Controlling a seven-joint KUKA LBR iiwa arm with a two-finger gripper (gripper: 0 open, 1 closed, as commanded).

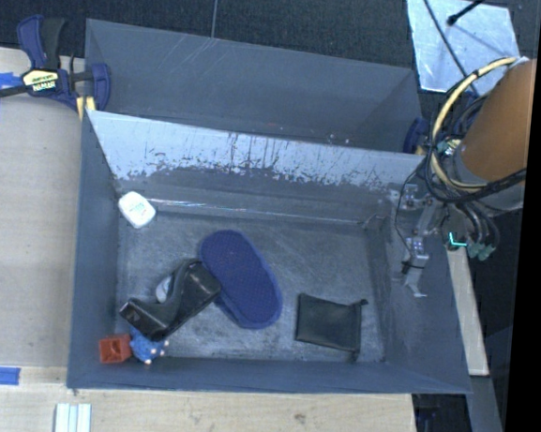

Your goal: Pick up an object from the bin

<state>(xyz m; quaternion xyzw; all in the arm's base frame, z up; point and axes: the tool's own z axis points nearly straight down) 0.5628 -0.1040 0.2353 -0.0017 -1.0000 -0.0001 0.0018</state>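
Camera view looks down on the grey metal bin [256, 167], where the gripper [415, 275] hangs at the right side, above the sloping right wall rather than over the floor. Nothing sits in it, and from this angle I cannot tell whether it is open or closed.

Six loose things lie on the floor, all to the left of the gripper. Nearest is a flat black square piece [329, 322], perhaps a pouch or wallet, near the front right corner. A dark blue oval pad [240, 278] lies around the middle, its left edge touching or overlapped by a black angled part [173, 303] that runs towards the front left. Beside that part's lower end are a small red block [113, 348] and a tiny blue piece [151, 348]. A small white rounded tile [136, 209] lies apart near the back left.

By my judgement the pick is at its very start: no thing has been approached and none is lifted. The next move calls for carrying the gripper leftwards off the wall, over one chosen thing, then descending onto it. The black square is closest but lies flat, so it may offer little edge to grip; the angled part stands prouder.

No brand, label or writing can be read on any of these things.
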